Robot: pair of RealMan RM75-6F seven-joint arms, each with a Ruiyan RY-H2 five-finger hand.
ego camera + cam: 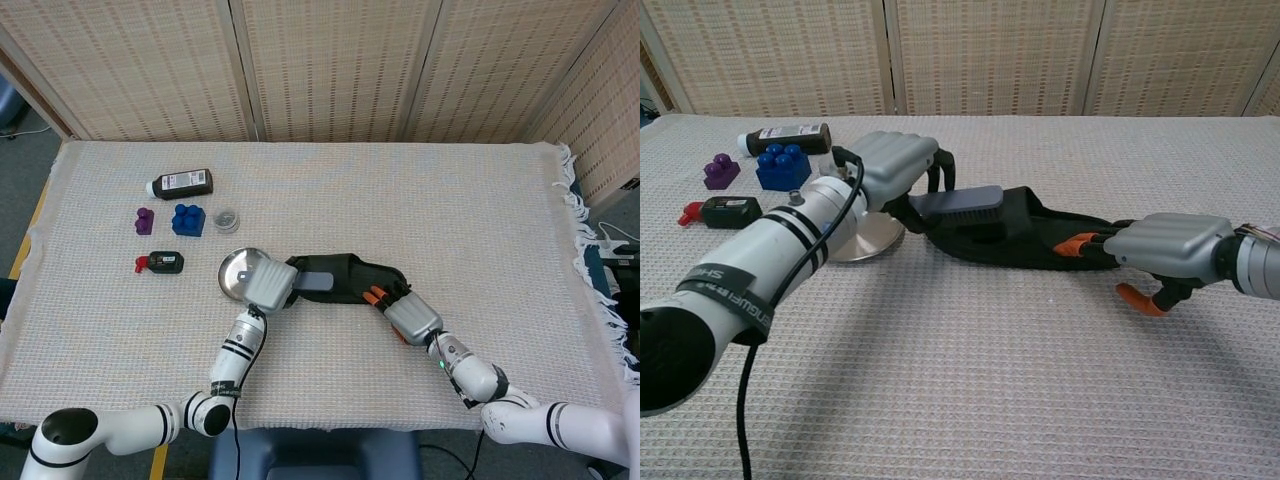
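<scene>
A brush (958, 203) is gripped by the left robot hand (896, 165) over the black slipper (1040, 240), whose heel is touched by the right robot hand (1160, 247).

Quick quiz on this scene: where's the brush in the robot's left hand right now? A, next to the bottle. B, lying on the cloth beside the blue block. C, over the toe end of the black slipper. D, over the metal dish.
C: the left hand holds the brush over the toe end of the black slipper.
</scene>
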